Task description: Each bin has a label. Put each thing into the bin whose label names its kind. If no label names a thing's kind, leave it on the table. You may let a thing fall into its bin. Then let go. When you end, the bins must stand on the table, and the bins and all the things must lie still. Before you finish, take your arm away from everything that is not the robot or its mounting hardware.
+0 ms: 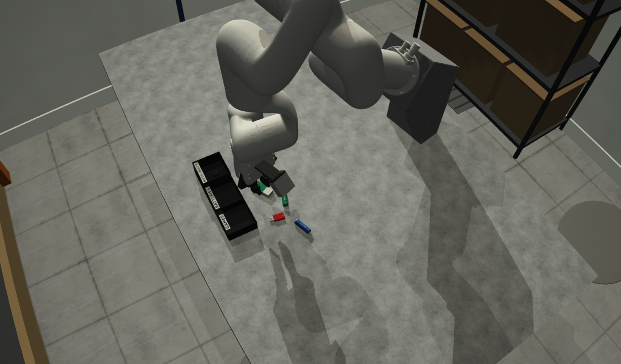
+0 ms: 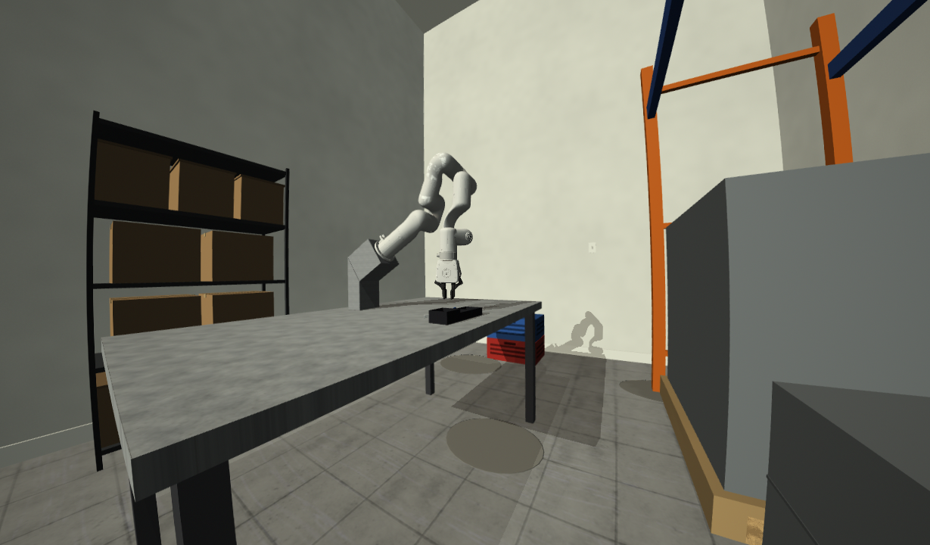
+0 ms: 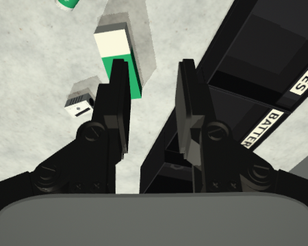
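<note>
3 bins (image 1: 212,169) (image 1: 225,194) (image 1: 239,220) | 1 nut (image 1: 215,172) | 2 batteries (image 1: 284,200) (image 1: 302,226) | 1 eraser (image 1: 264,188) (image 3: 113,44) | 1 USB stick (image 1: 278,216) | 1 sharpener (image 3: 79,106)

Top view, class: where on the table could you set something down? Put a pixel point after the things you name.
Bare patches: between the blue battery (image 1: 302,226) and the arm's dark mount (image 1: 448,74); left of the GAMES bin (image 1: 243,233). Crowded: around the red USB stick (image 1: 278,217) and green battery (image 1: 284,200).

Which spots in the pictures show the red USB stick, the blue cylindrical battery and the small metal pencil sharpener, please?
Red USB stick (image 1: 279,217): top view, on its red body.
Blue cylindrical battery (image 1: 302,226): top view, mid-barrel.
Small metal pencil sharpener (image 3: 77,110): wrist view, bright face.
</note>
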`<state>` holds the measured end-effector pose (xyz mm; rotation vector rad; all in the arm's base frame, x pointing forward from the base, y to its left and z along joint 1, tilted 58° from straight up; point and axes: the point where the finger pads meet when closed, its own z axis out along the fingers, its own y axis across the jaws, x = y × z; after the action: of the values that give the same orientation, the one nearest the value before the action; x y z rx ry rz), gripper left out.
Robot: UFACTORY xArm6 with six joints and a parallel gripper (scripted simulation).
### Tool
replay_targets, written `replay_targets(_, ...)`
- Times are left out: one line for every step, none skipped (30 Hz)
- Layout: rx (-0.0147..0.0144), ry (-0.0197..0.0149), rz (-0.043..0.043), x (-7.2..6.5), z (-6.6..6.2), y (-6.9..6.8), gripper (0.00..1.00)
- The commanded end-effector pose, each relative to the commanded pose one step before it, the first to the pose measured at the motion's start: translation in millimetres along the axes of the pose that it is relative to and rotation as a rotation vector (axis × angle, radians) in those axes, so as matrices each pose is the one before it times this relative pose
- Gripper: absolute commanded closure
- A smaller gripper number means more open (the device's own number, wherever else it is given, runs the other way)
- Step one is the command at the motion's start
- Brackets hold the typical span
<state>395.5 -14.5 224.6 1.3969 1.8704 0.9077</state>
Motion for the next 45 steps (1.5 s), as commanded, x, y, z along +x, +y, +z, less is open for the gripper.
replay_targets(-0.03246, -0.06034, -0.00369, 45.18, -0.94, -3.22, 0.72)
replay_targets(0.00001, 0.00006, -0.00001, 8.10, -0.20, -1.26, 0.72)
replay_targets(0.00001, 0.00006, -0.00001, 7.20, -0.14, -1.15, 0.72)
replay_targets(0.00001, 0.00006, -0.00001, 7.41, -0.15, -1.16, 0.72)
replay_targets(0.00000, 0.00006, 0.00000, 7.48, -0.16, -1.17, 0.72)
replay_targets(0.00000, 0.00007, 0.00000, 7.46, -0.15, -1.16, 0.72)
replay_targets(0.00001, 0.00004, 0.00000, 7.39, -0.16, -1.11, 0.72)
replay_targets(0.00000, 0.00006, 0.00000, 7.32, -0.15, -1.11, 0.72)
replay_targets(0.00000, 0.00006, 0.00001, 7.25, -0.15, -1.08, 0.72)
replay_targets(0.00000, 0.00004, 0.00001, 7.18, -0.17, -1.03, 0.72)
replay_targets(0.00279, 0.00436, 0.00009, 7.34, -0.17, -1.07, 0.72)
replay_targets(0.00000, 0.00000, 0.00000, 0.00, 0.00, 0.00, 0.72)
replay_targets(0.00000, 0.00000, 0.00000, 0.00, 0.00, 0.00, 0.72)
replay_targets(0.01991, 0.03009, 0.00036, 18.42, -0.52, -2.89, 0.72)
replay_targets(0.00544, 0.00807, 0.00002, 2.94, 0.12, -0.32, 0.72)
replay_targets(0.00555, 0.00783, 0.00010, 2.38, 0.11, -0.23, 0.72)
replay_targets(0.00634, 0.00892, 0.00009, 1.75, 0.10, -0.14, 0.72)
replay_targets(0.00637, 0.00892, 0.00004, 1.12, 0.07, -0.07, 0.72)
replay_targets(0.00576, 0.00783, 0.00001, 0.56, 0.04, -0.01, 0.72)
replay_targets(0.00490, 0.00628, 0.00001, 0.13, -0.03, 0.05, 0.72)
replay_targets(0.00398, 0.00473, 0.00003, -0.27, -0.03, 0.06, 0.72)
replay_targets(0.00312, 0.00333, 0.00005, -0.54, -0.05, 0.08, 0.72)
replay_targets(0.00233, 0.00215, 0.00006, -0.73, -0.07, 0.09, 0.72)
replay_targets(0.00163, 0.00118, 0.00007, -0.86, -0.09, 0.09, 0.72)
replay_targets(0.00102, 0.00041, 0.00008, -0.96, -0.06, 0.07, 0.72)
replay_targets(0.00053, -0.00018, 0.00008, -0.95, -0.10, 0.08, 0.72)
replay_targets(0.00012, -0.00062, 0.00008, -0.94, -0.10, 0.08, 0.72)
replay_targets(-0.00021, -0.00092, 0.00008, -0.91, -0.10, 0.07, 0.72)
replay_targets(0.00000, 0.00000, 0.00000, 0.00, 0.00, 0.00, 0.72)
replay_targets(0.00000, 0.00000, 0.00000, 0.00, 0.00, 0.00, 0.72)
replay_targets(-0.00181, -0.00350, 0.00027, -0.72, -0.08, 0.05, 0.72)
replay_targets(-0.00057, -0.00089, 0.00003, -0.68, -0.07, 0.04, 0.72)
replay_targets(-0.00062, -0.00069, -0.00001, -0.67, -0.03, 0.02, 0.72)
replay_targets(-0.00075, -0.00076, 0.00006, -0.60, -0.06, 0.03, 0.72)
replay_targets(-0.00088, -0.00085, 0.00008, -0.55, -0.05, 0.03, 0.72)
replay_targets(-0.00096, -0.00089, 0.00007, -0.49, -0.05, 0.02, 0.72)
replay_targets(-0.00103, -0.00090, 0.00007, -0.44, -0.04, 0.02, 0.72)
replay_targets(-0.00108, -0.00089, 0.00006, -0.38, -0.04, 0.02, 0.72)
replay_targets(-0.00111, -0.00087, 0.00006, -0.33, -0.03, 0.01, 0.72)
replay_targets(-0.00114, -0.00084, 0.00006, -0.28, -0.03, 0.01, 0.72)
replay_targets(-0.00116, -0.00080, 0.00006, -0.24, -0.02, 0.01, 0.72)
replay_targets(-0.00118, -0.00076, 0.00006, -0.19, -0.02, 0.00, 0.72)
replay_targets(-0.00119, -0.00072, 0.00006, -0.16, -0.01, 0.00, 0.72)
replay_targets(-0.00120, -0.00069, 0.00006, -0.12, -0.01, 0.00, 0.72)
replay_targets(-0.00122, -0.00067, 0.00006, -0.10, -0.01, 0.00, 0.72)
